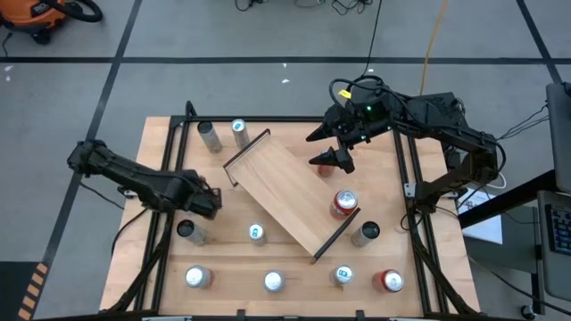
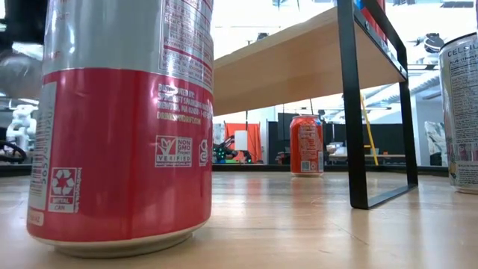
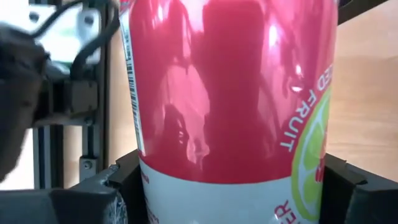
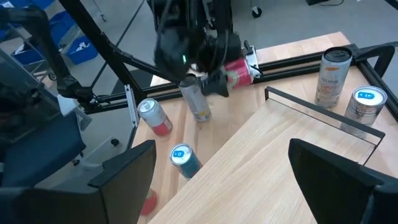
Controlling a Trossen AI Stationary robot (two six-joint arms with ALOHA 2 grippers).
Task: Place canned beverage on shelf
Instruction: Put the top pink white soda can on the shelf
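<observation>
Gripping a pink can (image 3: 230, 93) in the left gripper (image 1: 207, 199) at the table's left side — shelf (image 1: 290, 194) sits just to its right, long axis diagonal. Right gripper (image 1: 340, 159) hanging open over the shelf's far edge — further from that can.

On the red-and-silver can (image 2: 123, 123) nearest the low camera, "NON GMO ... VERIFIED" is read inside a small box, and beside it, lower on the same can, a recycling mark with "METAL CAN" is seen; the finer print above cannot be made out. On the pink can (image 3: 236, 93) filling the left wrist view, "RED FRUIT" is read, running vertically beside a lime-green patch.
</observation>
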